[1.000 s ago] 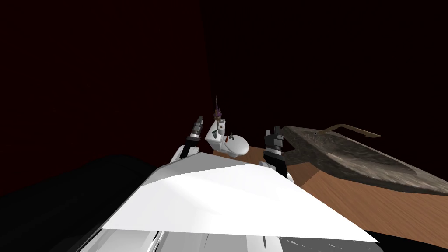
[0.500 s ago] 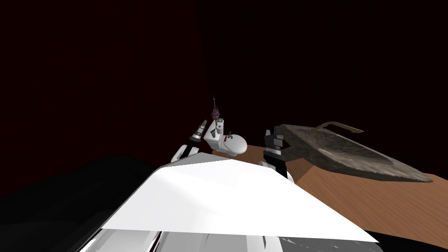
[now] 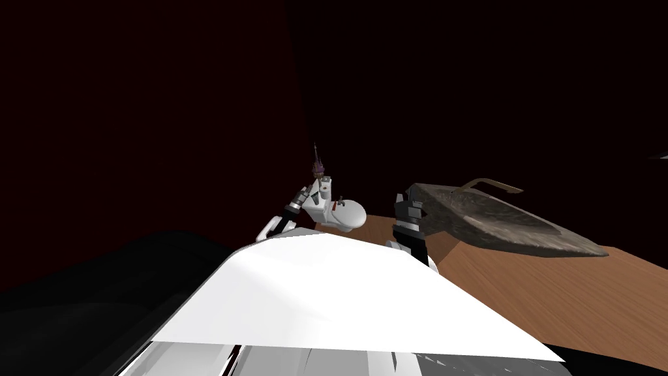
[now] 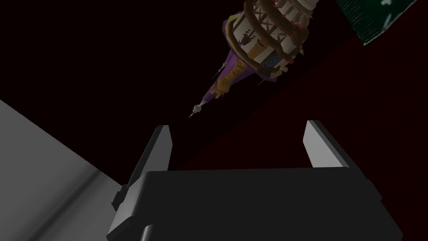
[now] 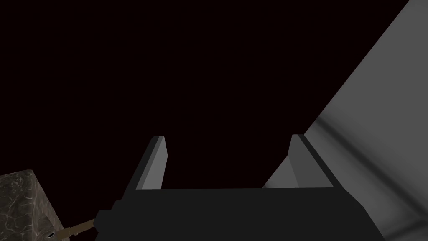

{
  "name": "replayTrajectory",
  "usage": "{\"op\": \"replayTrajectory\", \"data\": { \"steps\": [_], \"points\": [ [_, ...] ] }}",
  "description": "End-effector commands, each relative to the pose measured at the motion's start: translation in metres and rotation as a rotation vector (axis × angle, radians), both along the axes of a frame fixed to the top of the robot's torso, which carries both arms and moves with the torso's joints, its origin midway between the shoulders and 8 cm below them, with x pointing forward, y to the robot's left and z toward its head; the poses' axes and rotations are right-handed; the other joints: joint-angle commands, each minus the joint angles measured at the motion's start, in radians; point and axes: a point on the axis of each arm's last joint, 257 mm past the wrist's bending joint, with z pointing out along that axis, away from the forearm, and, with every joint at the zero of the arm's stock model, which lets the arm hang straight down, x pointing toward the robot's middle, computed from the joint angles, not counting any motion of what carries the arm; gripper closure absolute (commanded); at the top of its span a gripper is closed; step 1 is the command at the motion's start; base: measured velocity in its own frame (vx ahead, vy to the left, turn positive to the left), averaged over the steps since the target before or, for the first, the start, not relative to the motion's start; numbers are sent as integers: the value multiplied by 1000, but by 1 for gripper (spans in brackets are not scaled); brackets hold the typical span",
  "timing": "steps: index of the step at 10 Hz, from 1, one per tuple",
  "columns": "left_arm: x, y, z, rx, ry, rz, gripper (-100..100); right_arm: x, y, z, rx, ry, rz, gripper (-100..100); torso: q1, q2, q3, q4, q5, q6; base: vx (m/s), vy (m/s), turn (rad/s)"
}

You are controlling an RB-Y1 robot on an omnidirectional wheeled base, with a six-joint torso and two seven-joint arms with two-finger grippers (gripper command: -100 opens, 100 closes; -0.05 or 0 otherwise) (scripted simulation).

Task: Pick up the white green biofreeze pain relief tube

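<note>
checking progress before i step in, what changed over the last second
The dark mottled stone sink and white toilet slid left in the head view: my own turn, not theirs. The left gripper dipped and leaned toward the toilet. Nothing was grasped or released. The right gripper kept its place, both stay open, and the purple spired tower ornament still stands on the toilet's tank.

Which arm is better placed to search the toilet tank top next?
Left. The left tool, open, sits beside the toilet tank, facing the purple ornament. The right tool, also open, is over by the stone sink.
</note>
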Motion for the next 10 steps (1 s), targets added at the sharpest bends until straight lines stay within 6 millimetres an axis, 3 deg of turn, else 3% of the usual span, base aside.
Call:
{"op": "replayTrajectory", "data": {
  "steps": [1,9,10],
  "points": [
    [3,0,-18,69,33,4,-100,0,0,0,0,0,0,0,0,0,0,0,0,0,-24,-27,-57],
    [7,20,-107,388,190,3,-100,0,0,0,0,0,0,0,0,-1,0,0,0,0,-13,-27,-54],
    [6,28,-125,459,222,-1,-100,0,0,0,0,0,0,0,0,-1,0,0,0,0,-9,-28,-77]
  ]
}}
